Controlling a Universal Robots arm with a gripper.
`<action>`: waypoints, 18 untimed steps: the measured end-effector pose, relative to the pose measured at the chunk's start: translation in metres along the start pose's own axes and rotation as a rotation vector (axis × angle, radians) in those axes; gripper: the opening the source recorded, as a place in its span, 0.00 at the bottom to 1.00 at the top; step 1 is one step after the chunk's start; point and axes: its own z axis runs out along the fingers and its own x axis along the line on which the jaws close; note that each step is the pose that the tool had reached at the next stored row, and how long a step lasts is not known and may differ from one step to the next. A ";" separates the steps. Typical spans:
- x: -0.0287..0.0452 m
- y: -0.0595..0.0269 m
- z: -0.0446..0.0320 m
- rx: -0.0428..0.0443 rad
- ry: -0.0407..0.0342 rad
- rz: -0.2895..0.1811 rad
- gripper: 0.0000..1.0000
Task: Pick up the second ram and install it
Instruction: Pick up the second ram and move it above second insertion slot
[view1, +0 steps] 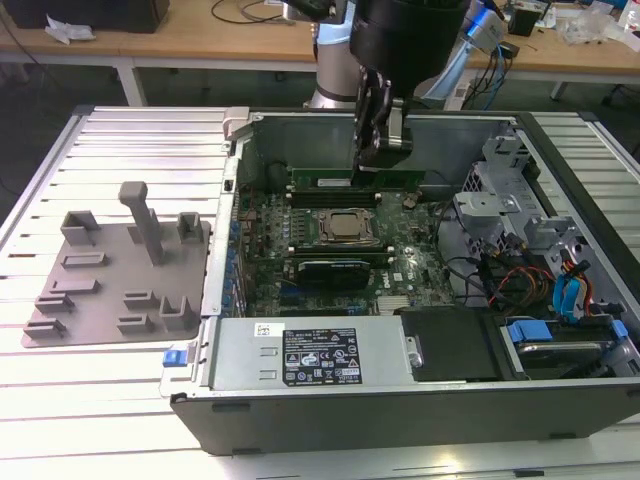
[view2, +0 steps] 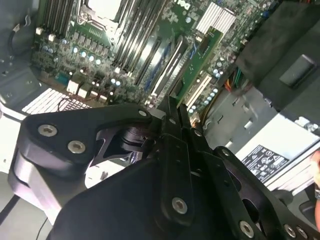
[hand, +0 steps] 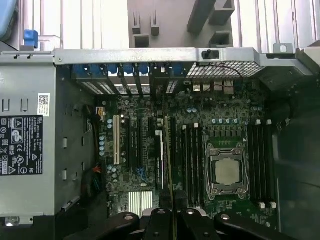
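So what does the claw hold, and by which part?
The second ram, pinched by the claw across its flat sides at the upper edge.

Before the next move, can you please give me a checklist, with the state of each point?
1. Pincer shut on the long, narrow green memory stick: ok.
2. Stick inside the open grey computer case, near the square silver processor socket: ok.
3. Stick lined up with one black memory slot: cannot tell.
4. Stick seated: not ok, it appears to hang above the green motherboard.
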 end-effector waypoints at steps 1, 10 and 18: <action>-0.0002 -0.0018 0.0012 -0.0002 0.0001 0.000 0.11; -0.0017 -0.0198 0.0166 -0.0014 0.0001 0.000 0.11; -0.0037 -0.0410 0.0359 -0.0030 0.0000 0.000 0.11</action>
